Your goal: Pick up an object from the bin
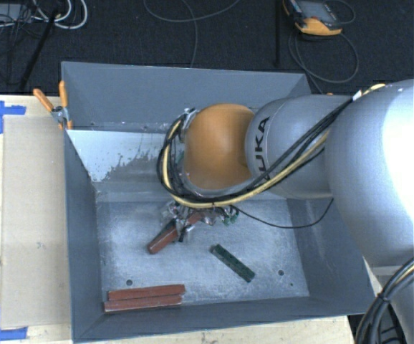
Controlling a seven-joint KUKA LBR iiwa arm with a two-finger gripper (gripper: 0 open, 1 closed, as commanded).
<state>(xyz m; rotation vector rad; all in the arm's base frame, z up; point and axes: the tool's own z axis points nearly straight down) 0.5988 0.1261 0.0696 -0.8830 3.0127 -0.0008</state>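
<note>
Hovering over the scuffed grey metal bin's [114,213] middle, the gripper [183,228] is sitting at a short brown stick's [160,244] upper end; open or clamped, I cannot tell.

Grey bin [124,217] holds brown block [162,243], dark strip [232,262] — reddish bars [145,297].
</note>
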